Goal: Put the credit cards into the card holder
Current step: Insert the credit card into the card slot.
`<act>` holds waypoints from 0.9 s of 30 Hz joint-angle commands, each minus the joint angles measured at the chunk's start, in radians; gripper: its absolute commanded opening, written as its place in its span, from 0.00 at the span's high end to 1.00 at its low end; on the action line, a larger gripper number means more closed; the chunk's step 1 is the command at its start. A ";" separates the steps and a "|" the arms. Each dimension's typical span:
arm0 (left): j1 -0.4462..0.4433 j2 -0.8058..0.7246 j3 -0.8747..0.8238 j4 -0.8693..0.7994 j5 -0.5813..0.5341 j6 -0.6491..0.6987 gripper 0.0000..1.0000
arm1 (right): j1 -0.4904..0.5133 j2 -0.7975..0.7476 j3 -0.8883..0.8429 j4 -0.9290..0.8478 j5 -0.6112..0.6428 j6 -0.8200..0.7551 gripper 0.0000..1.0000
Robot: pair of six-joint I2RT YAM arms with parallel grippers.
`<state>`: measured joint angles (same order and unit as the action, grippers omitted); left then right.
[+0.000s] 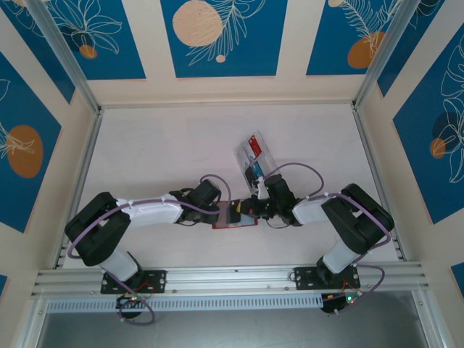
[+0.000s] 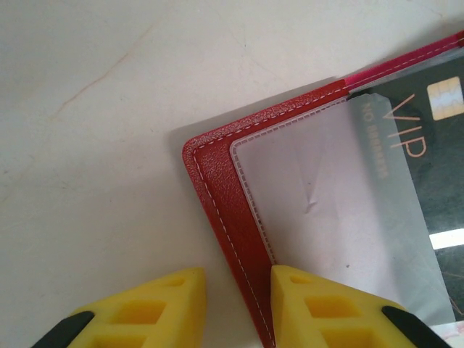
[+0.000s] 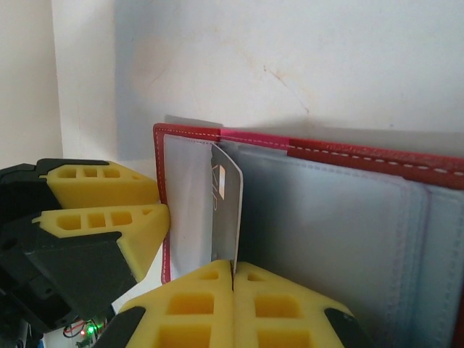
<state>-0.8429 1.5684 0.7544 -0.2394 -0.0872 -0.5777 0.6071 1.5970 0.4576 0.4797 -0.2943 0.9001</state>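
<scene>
The dark red card holder (image 1: 235,219) lies open on the table between both grippers. Its clear inner pocket and stitched border (image 2: 217,181) take up the right part of the left wrist view. My right gripper (image 3: 233,270) is shut on a black credit card (image 3: 226,210), held edge-on with its far end at the pocket's mouth. That card (image 2: 428,167), marked VIP, shows under the clear pocket. My left gripper (image 2: 238,279) straddles the holder's side edge. Its jaws are apart, one finger (image 2: 326,308) on the pocket and the other on the table. Both grippers sit at mid-table, left (image 1: 221,212) and right (image 1: 250,210).
A clear plastic tray (image 1: 243,156) with more cards, one of them red (image 1: 253,147), lies just behind the right gripper. The left gripper's yellow fingers (image 3: 109,203) stand close beside the holder's left edge in the right wrist view. Aluminium rails frame the white table.
</scene>
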 commanded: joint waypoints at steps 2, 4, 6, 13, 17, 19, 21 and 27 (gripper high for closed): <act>-0.009 0.057 -0.035 -0.014 0.030 -0.018 0.71 | 0.011 -0.008 -0.030 -0.055 0.015 0.009 1.00; -0.008 0.057 -0.035 -0.015 0.030 -0.018 0.71 | 0.013 -0.009 -0.028 -0.059 0.012 0.006 1.00; -0.008 0.057 -0.035 -0.014 0.030 -0.016 0.71 | 0.014 -0.008 -0.025 -0.065 0.011 0.002 1.00; -0.009 0.062 -0.038 -0.006 0.036 -0.017 0.72 | 0.032 0.022 0.000 -0.058 0.009 0.004 1.00; -0.010 0.060 -0.038 -0.006 0.037 -0.016 0.72 | 0.046 0.046 0.024 -0.049 0.008 0.011 1.00; -0.010 0.059 -0.040 -0.007 0.037 -0.017 0.72 | 0.055 0.052 0.030 -0.040 0.013 0.017 1.00; -0.010 0.056 -0.042 -0.006 0.037 -0.018 0.72 | 0.065 0.061 0.035 -0.030 0.018 0.023 1.00; -0.014 0.051 -0.042 -0.002 0.040 -0.023 0.72 | 0.111 0.105 0.035 0.032 0.050 0.060 1.00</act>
<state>-0.8474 1.5703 0.7532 -0.2348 -0.0872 -0.5854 0.6884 1.6615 0.4919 0.5316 -0.2676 0.9398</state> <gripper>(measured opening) 0.282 0.066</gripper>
